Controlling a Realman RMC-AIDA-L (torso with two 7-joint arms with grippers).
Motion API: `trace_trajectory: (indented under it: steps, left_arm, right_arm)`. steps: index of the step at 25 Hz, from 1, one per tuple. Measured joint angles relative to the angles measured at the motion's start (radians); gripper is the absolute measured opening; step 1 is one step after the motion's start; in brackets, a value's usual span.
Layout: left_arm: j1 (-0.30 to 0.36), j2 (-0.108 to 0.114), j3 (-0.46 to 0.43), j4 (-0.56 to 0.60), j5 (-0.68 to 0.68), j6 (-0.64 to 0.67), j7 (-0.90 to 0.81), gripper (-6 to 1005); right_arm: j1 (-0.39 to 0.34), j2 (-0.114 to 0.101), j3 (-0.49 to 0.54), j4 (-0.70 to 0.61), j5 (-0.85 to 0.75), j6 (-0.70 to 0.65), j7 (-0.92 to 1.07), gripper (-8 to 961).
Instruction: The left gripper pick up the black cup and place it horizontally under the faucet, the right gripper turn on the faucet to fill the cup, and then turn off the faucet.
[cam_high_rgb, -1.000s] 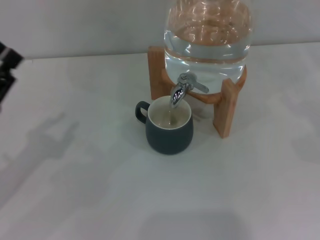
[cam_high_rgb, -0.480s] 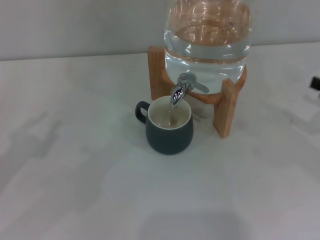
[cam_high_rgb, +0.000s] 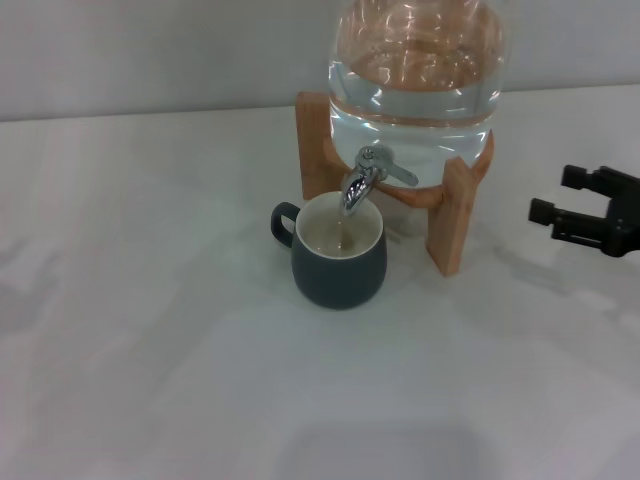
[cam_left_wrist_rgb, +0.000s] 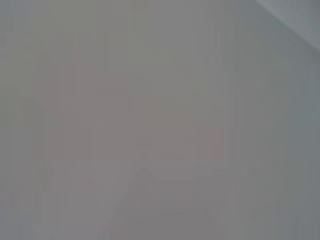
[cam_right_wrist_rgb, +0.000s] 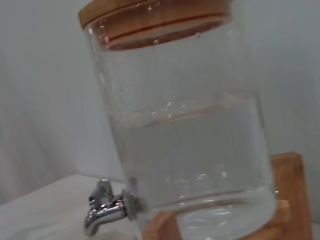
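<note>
The black cup (cam_high_rgb: 339, 259) stands upright on the white table (cam_high_rgb: 180, 340), directly under the faucet (cam_high_rgb: 362, 180), with its small loop handle turned to the robot's left. Its cream inside holds some liquid, and a thin stream runs from the spout down into it. The faucet is a small chrome spigot with a flat lever that angles toward the robot's right. It sticks out of the lower front of a big clear glass jar (cam_high_rgb: 415, 80) that is partly full of water. The jar sits in a wooden stand (cam_high_rgb: 456, 215) whose legs rest on the table just behind and beside the cup. In the right wrist view the jar (cam_right_wrist_rgb: 190, 145) fills most of the picture, topped by a wooden lid (cam_right_wrist_rgb: 155, 12), with the faucet (cam_right_wrist_rgb: 107, 207) low on its side.

No brand, label or writing can be read on the cup, the jar or the stand.

The right gripper (cam_high_rgb: 552, 196) hangs over the table well to the right of the stand, touching nothing, its two black fingers spread apart and pointing toward the jar. The left gripper appears in no view; its wrist camera shows only a plain grey blur.

The table is smooth and white, and it meets a plain pale wall (cam_high_rgb: 150, 50) behind the jar.
</note>
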Motion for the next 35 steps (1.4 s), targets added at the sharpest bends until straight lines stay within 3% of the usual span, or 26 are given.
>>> trace_trajectory:
  steps: [10, 15, 24, 28, 35]
  left_arm:
    - [0.095, 0.000, -0.001, -0.012, -0.048, 0.054, 0.027, 466]
    - [0.109, 0.000, -0.002, -0.027, -0.053, 0.094, 0.027, 466]
    - [0.104, 0.004, -0.001, -0.037, -0.048, 0.172, 0.028, 466]
    - [0.102, 0.005, -0.001, -0.037, -0.048, 0.175, 0.026, 466]
    - [0.105, 0.005, -0.001, -0.037, -0.050, 0.178, 0.024, 467]
  right_arm:
    - [0.025, 0.003, -0.006, 0.034, 0.002, 0.007, -0.005, 839]
    - [0.019, 0.003, 0.007, 0.035, 0.020, 0.022, -0.006, 839]
    - [0.002, 0.000, 0.001, 0.026, 0.136, 0.234, -0.004, 839]
    - [0.010, 0.003, -0.062, 0.024, 0.167, 0.277, -0.001, 839]
    - [0.046, 0.006, -0.238, 0.019, 0.221, 0.211, -0.005, 839]
